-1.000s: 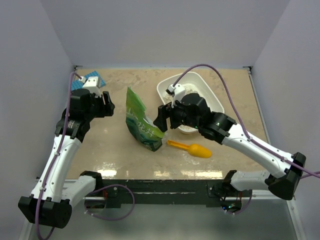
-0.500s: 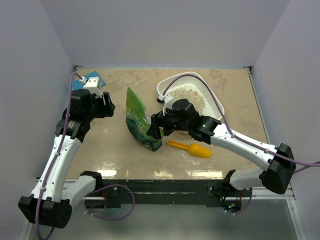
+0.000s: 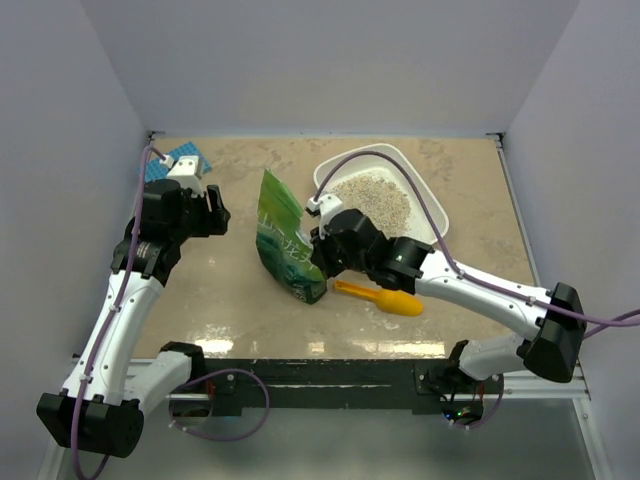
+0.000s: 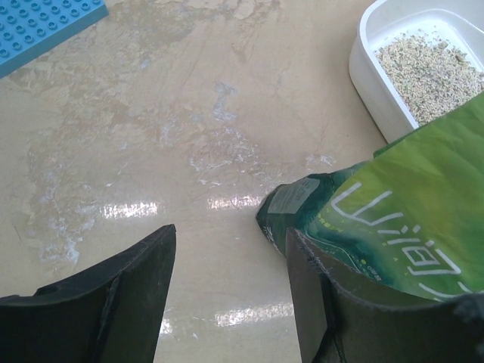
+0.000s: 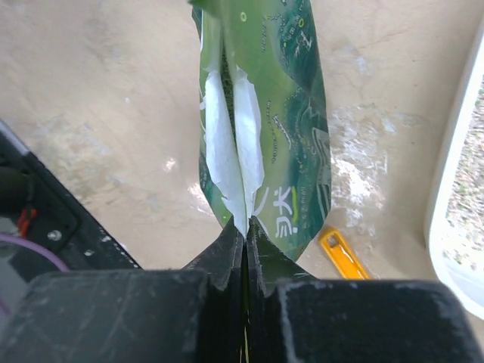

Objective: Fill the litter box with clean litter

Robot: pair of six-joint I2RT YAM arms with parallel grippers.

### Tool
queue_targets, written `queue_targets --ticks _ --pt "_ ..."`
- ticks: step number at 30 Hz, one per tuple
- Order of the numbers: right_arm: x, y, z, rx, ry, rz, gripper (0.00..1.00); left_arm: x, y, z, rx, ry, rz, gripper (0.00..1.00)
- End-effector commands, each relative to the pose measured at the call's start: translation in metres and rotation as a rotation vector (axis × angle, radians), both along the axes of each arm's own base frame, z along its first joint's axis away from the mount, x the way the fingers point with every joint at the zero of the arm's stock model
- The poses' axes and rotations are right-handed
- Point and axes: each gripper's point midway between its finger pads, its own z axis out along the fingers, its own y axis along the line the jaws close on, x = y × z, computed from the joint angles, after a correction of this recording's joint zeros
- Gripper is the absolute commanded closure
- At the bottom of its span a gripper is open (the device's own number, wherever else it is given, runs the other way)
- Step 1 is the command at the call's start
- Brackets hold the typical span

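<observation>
The litter box (image 3: pixel 345 160) is a white, shallow plastic tray with rounded corners and a raised rim, sitting flat on the far right part of the worktop (image 3: pixel 230 300), turned at an angle so that one corner points to the back. Its near end is hidden in the view from above. Inside lies the litter (image 3: pixel 375 195), fine pale beige-grey granules with darker flecks, spread loosely over the floor of the tray and staying below the rim
</observation>
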Motion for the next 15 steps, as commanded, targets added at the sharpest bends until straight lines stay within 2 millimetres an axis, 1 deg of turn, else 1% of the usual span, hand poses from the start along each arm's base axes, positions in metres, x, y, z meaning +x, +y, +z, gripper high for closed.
queue_targets --ticks 1,2,3,4,5,6,8,10,11,14,15 --pt "-0.005 0.002 0.067 0.016 -0.223 -0.046 1.00 0.001 0.000 0.005 0.010 -0.031 -0.010 0.36" --pt "-0.007 0.004 0.072 0.012 -0.249 -0.042 1.00 0.001 0.000 0.006 0.010 -0.033 -0.008 0.36" --pt "-0.020 0.014 0.073 0.010 -0.266 -0.011 1.00 0.001 0.001 0.005 0.014 -0.031 -0.003 0.36" --pt "-0.020 0.014 0.077 0.004 -0.302 -0.039 1.00 0.001 0.001 0.005 0.014 -0.032 -0.003 0.36" --pt "-0.023 0.017 0.075 -0.010 -0.326 -0.034 1.00 0.001 0.002 0.005 0.014 -0.030 -0.001 0.36" --pt "-0.031 0.024 0.071 -0.021 -0.335 -0.022 1.00 0.001 0.002 0.005 0.016 -0.032 0.001 0.36" --pt "-0.031 0.026 0.063 -0.044 -0.333 -0.038 1.00 0.001 0.003 0.004 0.017 -0.031 0.002 0.36" --pt "-0.030 0.024 0.057 -0.067 -0.330 -0.067 1.00 0.000 0.003 0.003 0.019 -0.028 0.003 0.36" --pt "-0.023 0.017 0.057 -0.077 -0.340 -0.132 1.00 0.000 0.004 0.003 0.021 -0.028 0.005 0.36" --pt "-0.014 0.001 0.051 -0.131 -0.355 -0.229 1.00 0.000 0.005 0.002 0.025 -0.030 0.012 0.36" --pt "-0.013 -0.001 0.049 -0.140 -0.354 -0.242 1.00 -0.001 0.005 0.001 0.025 -0.027 0.012 0.36"
